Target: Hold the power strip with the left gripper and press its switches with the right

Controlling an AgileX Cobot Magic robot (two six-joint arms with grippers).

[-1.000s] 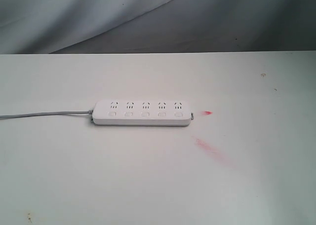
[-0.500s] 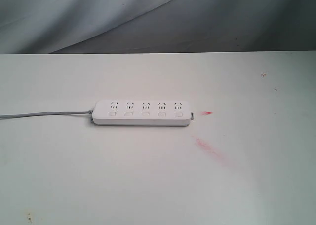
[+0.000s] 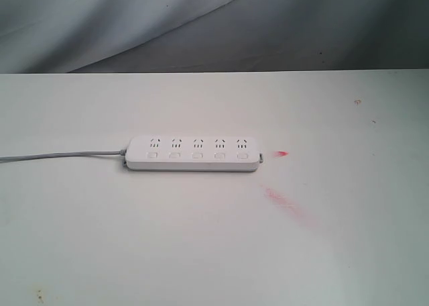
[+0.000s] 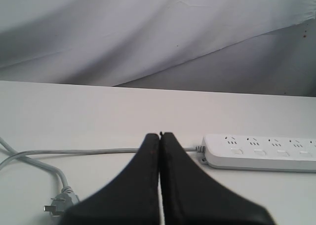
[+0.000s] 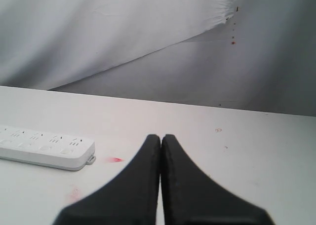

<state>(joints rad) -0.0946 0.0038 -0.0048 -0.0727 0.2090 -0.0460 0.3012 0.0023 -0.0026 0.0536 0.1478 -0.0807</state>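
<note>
The left gripper [image 4: 160, 136] and right gripper [image 5: 161, 137] are both clenched, empty, apart from the strip [image 3: 193, 154]. A red smear [image 3: 288, 205] lies nearer than the strip. The strip lies flat mid-table [image 3: 100, 239], switches [image 3: 196, 156] up, cord [image 3: 60, 155] trailing away. Grey cloth [image 3: 201, 24] hangs beyond.

Low power strip [image 3: 193, 154] lying flat mid-table, grey cord [image 3: 60, 155] trailing along the surface from its end to the left edge, open white tabletop [image 3: 201, 252] toward the near, right and far edges, draped grey cloth [image 3: 134, 24] rising behind the far edge
</note>
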